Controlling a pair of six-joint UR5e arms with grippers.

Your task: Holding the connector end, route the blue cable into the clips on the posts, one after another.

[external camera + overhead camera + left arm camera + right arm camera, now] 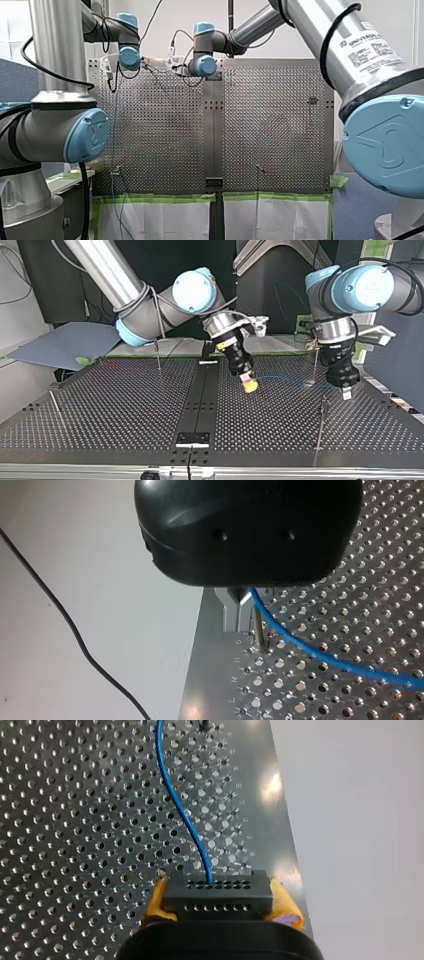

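Observation:
My right gripper (218,907) is shut on the black connector (217,889), one yellow pad (283,903) on each side of it. The blue cable (176,800) leaves the connector and runs ahead over the perforated plate. In the top view this right gripper (249,384) hangs low near the table's middle, and the cable (280,376) runs from it toward my left gripper (346,391) at that view's right. In the left wrist view my left gripper (243,622) has its metal fingers (231,612) shut on the blue cable (310,650), next to a thin post (258,628) at the plate's edge.
Thin posts stand on the perforated table (125,410): one (321,422) in front of my left gripper, one (158,354) at the back, one (54,402) at the top view's left. A black strip (200,400) runs down the table's middle. More cable (114,130) hangs past the front view's near edge.

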